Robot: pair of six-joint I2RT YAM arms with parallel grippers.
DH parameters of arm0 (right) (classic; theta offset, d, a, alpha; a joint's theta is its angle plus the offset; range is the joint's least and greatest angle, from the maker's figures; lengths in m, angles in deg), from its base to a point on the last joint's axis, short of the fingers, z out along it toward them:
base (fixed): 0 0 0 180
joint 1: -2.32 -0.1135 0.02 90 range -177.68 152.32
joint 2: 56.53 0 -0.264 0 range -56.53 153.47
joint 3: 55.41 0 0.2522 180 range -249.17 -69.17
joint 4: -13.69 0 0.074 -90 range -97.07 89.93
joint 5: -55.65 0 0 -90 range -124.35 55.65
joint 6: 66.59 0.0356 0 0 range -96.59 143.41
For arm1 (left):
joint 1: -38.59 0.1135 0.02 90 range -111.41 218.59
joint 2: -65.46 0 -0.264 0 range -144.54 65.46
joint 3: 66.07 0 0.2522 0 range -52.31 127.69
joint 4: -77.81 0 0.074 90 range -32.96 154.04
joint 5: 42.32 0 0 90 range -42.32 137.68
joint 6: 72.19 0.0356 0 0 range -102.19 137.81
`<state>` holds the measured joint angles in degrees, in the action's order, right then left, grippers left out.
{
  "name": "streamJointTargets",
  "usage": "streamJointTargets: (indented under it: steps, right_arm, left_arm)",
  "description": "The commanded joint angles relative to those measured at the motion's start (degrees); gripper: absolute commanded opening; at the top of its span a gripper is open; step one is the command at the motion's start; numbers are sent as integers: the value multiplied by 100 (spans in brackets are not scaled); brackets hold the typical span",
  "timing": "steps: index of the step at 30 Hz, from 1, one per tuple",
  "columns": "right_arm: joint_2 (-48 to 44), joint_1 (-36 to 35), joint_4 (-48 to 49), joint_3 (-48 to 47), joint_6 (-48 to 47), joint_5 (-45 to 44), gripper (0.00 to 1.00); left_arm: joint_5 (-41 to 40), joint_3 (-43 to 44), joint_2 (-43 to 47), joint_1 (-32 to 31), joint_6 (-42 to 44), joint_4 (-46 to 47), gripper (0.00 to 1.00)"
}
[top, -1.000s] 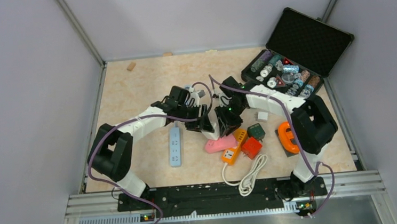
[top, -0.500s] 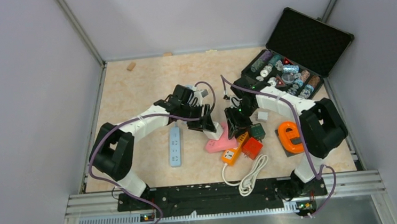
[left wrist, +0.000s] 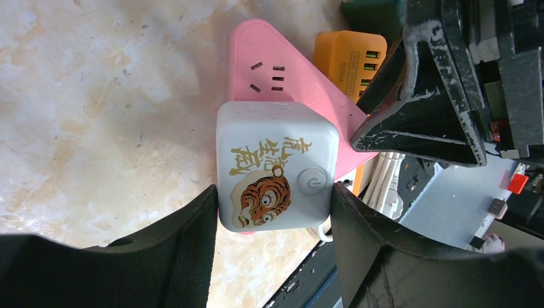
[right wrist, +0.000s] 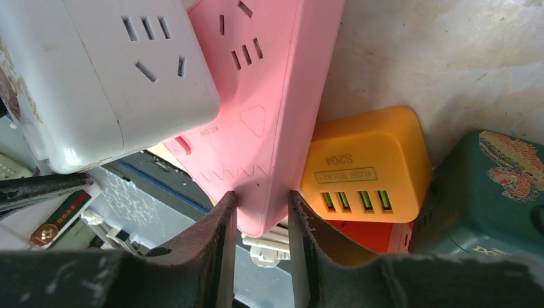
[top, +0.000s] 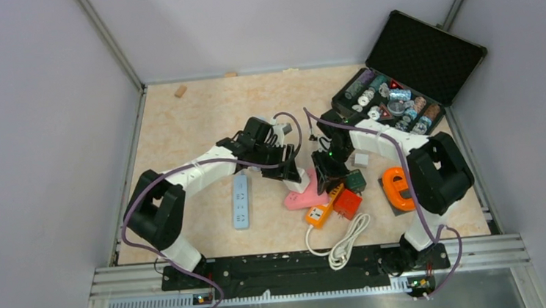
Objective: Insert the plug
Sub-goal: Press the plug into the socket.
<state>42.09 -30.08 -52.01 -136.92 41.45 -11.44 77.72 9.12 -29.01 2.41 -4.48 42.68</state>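
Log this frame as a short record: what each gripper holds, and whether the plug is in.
left gripper: shut on the white tiger cube
right gripper: pinching the end of the pink power strip
cube position: above the strip, overlapping it
insertion: cannot tell, the cube's underside is hidden
beside the strip: orange USB charger, green block

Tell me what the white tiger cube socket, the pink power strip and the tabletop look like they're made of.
White tiger cube socket: moulded plastic, smooth satin, going by rounded corners and printed artwork. Pink power strip: plastic too, slightly glossy, with moulded slots and embossed lettering. Tabletop: beige marble pattern, probably laminate or stone; can't tell which.
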Motion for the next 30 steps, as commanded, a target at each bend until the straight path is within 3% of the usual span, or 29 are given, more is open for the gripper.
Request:
streamJointTargets:
  steps: [1, 6, 13, 30]
  right_arm:
    - [211, -30, -59, 354, -116, -288, 27]
    - [387, -29, -31, 504, -109, -423, 20]
    - [571, -39, -31, 552, -56, -489, 1]
    - [851, -29, 257, 374, 232, -713, 0]
  left_arm:
    - [-1063, -477, -464, -320, 292, -472, 0]
    - [-1109, -652, -588, -501, 273, -385, 0]
    - [-1117, -980, -625, -715, 176, -140, 0]
    - [-1226, -1652, -589, -1045, -99, 149, 0]
